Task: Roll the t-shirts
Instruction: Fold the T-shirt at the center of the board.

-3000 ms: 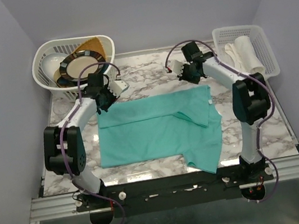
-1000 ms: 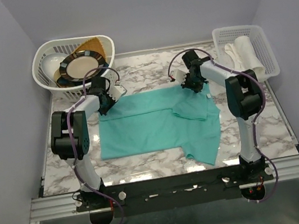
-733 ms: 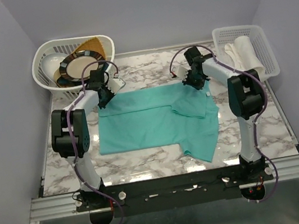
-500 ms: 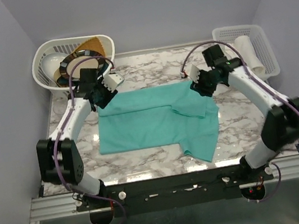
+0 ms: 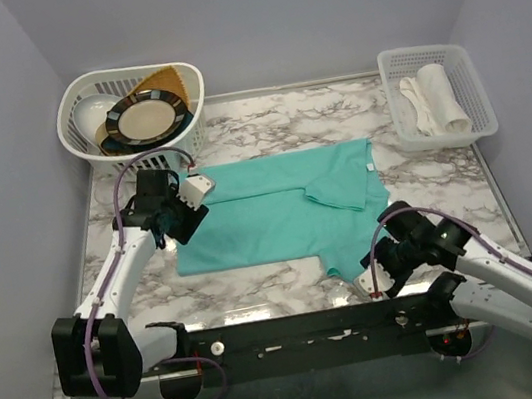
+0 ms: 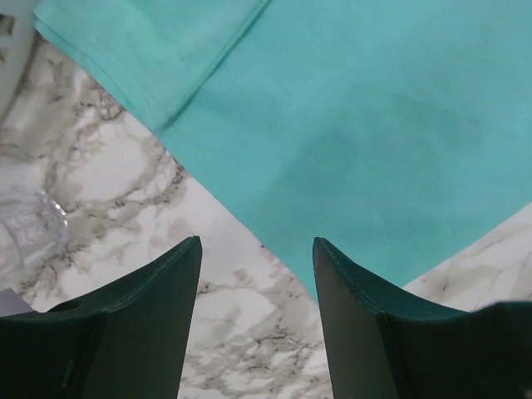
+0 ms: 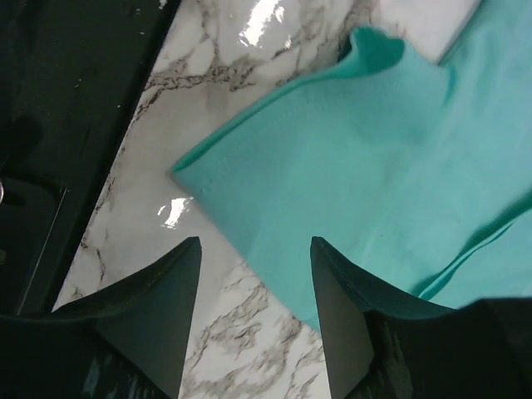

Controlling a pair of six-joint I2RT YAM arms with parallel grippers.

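A plain teal t-shirt (image 5: 273, 209) lies spread flat on the marble table, with one sleeve folded over it at the right and a flap reaching toward the near edge. My left gripper (image 5: 182, 223) hovers open over the shirt's left edge. In the left wrist view the t-shirt (image 6: 357, 125) fills the upper right and the left gripper (image 6: 258, 249) has only marble and the cloth's edge between its fingers. My right gripper (image 5: 380, 267) is open just off the near right corner. In the right wrist view that corner of the t-shirt (image 7: 332, 158) lies ahead of the empty right gripper (image 7: 255, 249).
A round white basket (image 5: 83, 132) holding plates stands at the far left. A rectangular white basket (image 5: 457, 63) with rolled white cloths stands at the far right. A clear glass object (image 6: 25, 237) sits left of the shirt. The black rail (image 7: 66, 125) runs along the near table edge.
Both grippers were shut on the shirt's far edge and have opened and let go. Both arms drew back, the left to the shirt's left edge, the right to its near right corner.
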